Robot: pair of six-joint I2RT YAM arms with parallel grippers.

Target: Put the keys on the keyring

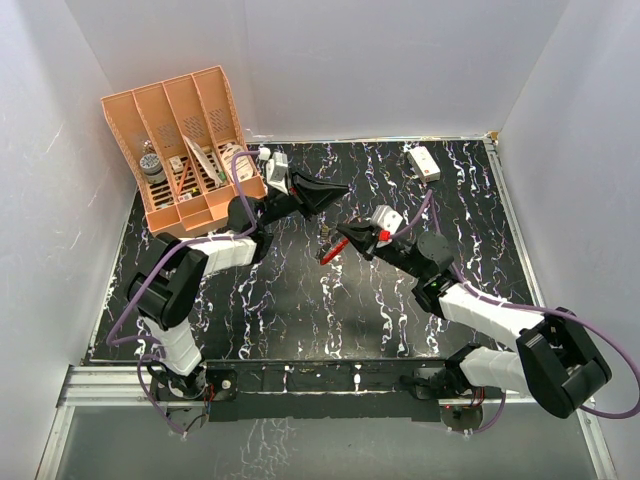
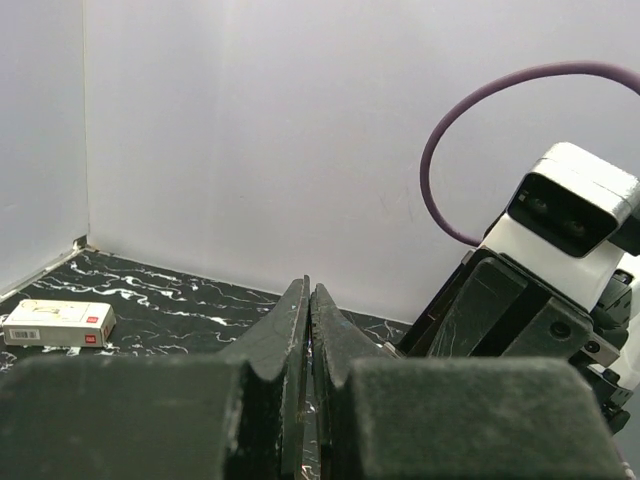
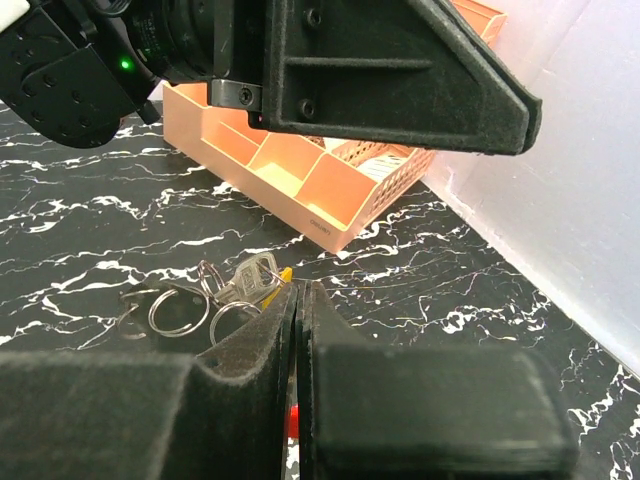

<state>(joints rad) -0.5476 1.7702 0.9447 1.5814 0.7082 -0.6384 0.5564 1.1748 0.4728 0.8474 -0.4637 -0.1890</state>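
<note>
The keys (image 1: 327, 231) hang in the air at the tip of the right gripper, well above the tabletop: a small silvery bunch with a bit of yellow among them and a few loose wire rings (image 3: 178, 310) touching on their left in the right wrist view. Just beside them, on the near side, the red keyring (image 1: 328, 252) sticks out from the tip of the right gripper (image 1: 346, 242), whose jaws are clenched on it; red shows in the slit between its fingers. The left gripper (image 1: 343, 188) hangs above the table just beyond the keys, jaws pressed together on nothing, and its black finger spans the top of the right wrist view. An orange divided organiser (image 1: 185, 150) stands at the far left corner. A white box (image 1: 424, 162) lies near the far right corner, well apart from the keys.
</note>
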